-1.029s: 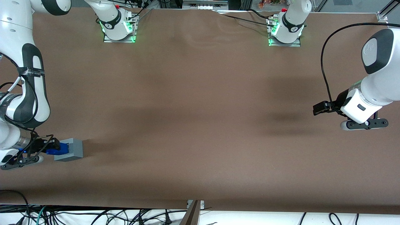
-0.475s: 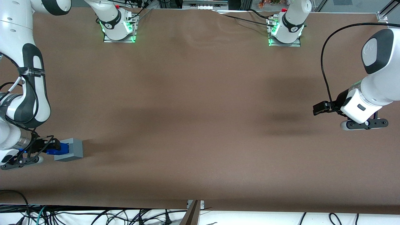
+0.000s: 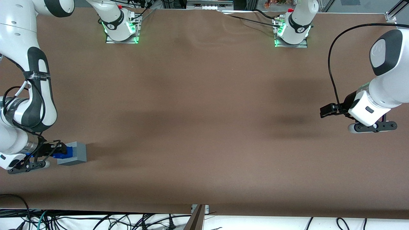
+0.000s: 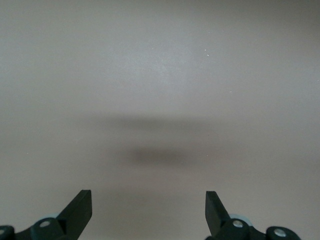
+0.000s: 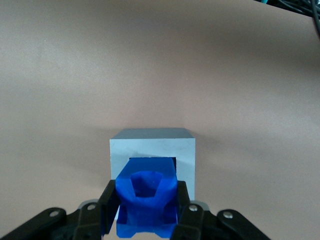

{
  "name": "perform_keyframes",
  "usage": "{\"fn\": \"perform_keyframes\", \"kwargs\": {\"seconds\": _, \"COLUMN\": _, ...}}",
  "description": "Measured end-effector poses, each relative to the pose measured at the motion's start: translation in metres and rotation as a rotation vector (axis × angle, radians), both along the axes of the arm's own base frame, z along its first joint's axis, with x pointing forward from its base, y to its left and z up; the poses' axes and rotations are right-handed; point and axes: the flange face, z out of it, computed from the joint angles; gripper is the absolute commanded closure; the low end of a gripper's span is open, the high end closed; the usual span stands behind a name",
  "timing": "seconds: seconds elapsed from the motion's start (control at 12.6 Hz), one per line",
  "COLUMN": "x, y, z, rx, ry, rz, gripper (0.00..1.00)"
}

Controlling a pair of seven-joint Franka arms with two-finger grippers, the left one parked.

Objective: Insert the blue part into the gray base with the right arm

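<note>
Gripper (image 5: 146, 210) clamps blue part (image 5: 146, 200), tip inside gray base (image 5: 152, 147) socket.

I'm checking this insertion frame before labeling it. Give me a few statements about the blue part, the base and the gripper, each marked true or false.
1. The gripper is shut on the blue part. True.
2. The blue part lies loose on the table, apart from the gripper. False: it is held between the fingers.
3. The blue part's tip is at the socket of the gray base. True: the right wrist view shows it entering the dark square opening.
4. The gray base is stacked on another block. False: it sits directly on the table.
5. The gray base sits toward the parked arm's end of the table. False: it is toward the working arm's end.
</note>
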Motion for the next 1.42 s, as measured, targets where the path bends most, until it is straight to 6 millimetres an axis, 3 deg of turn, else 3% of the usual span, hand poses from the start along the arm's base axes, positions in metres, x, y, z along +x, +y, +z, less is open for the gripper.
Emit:
{"fn": "perform_keyframes", "kwargs": {"seconds": 0.24, "x": 0.001, "y": 0.001, "z": -0.008, "rx": 0.001, "ry": 0.002, "rz": -0.002, "gripper": 0.00}}
{"fn": "perform_keyframes", "kwargs": {"seconds": 0.4, "x": 0.004, "y": 0.002, "z": 0.003, "rx": -0.001, "ry": -0.019, "rz": 0.001, "gripper": 0.00}}
{"fn": "perform_keyframes", "kwargs": {"seconds": 0.55, "x": 0.007, "y": 0.011, "z": 0.033, "rx": 0.010, "ry": -0.021, "rz": 0.012, "gripper": 0.00}}
{"fn": "perform_keyframes", "kwargs": {"seconds": 0.71, "x": 0.004, "y": 0.028, "z": 0.081, "rx": 0.030, "ry": -0.016, "rz": 0.031, "gripper": 0.00}}
{"fn": "perform_keyframes", "kwargs": {"seconds": 0.87, "x": -0.005, "y": 0.043, "z": 0.129, "rx": 0.045, "ry": -0.019, "rz": -0.014, "gripper": 0.00}}
{"fn": "perform_keyframes", "kwargs": {"seconds": 1.03, "x": -0.021, "y": 0.055, "z": 0.164, "rx": 0.052, "ry": 0.010, "rz": -0.080, "gripper": 0.00}}
{"fn": "perform_keyframes", "kwargs": {"seconds": 1.42, "x": -0.055, "y": 0.074, "z": 0.217, "rx": 0.046, "ry": 0.079, "rz": -0.078, "gripper": 0.00}}
